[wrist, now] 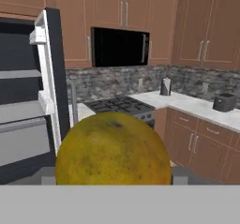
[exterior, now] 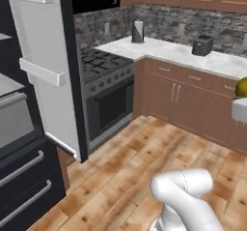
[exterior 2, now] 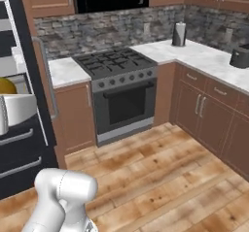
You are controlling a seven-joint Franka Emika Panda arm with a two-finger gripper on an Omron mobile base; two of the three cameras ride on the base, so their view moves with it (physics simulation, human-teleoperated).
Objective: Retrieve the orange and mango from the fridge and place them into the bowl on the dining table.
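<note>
Standing open at the left, the fridge [wrist: 28, 101] shows its grey shelves, its door [exterior: 46, 65] swung out toward the stove [exterior 2: 121, 75]. Just before the hand camera sits the mango [wrist: 112, 149], gripped between the fingers, with brown cabinets [wrist: 206, 138] to the right.

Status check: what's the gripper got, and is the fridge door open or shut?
Gripper closed on the fruit, yellow-orange, looks like the mango. Fridge door open. Nothing obvious in the way.
</note>
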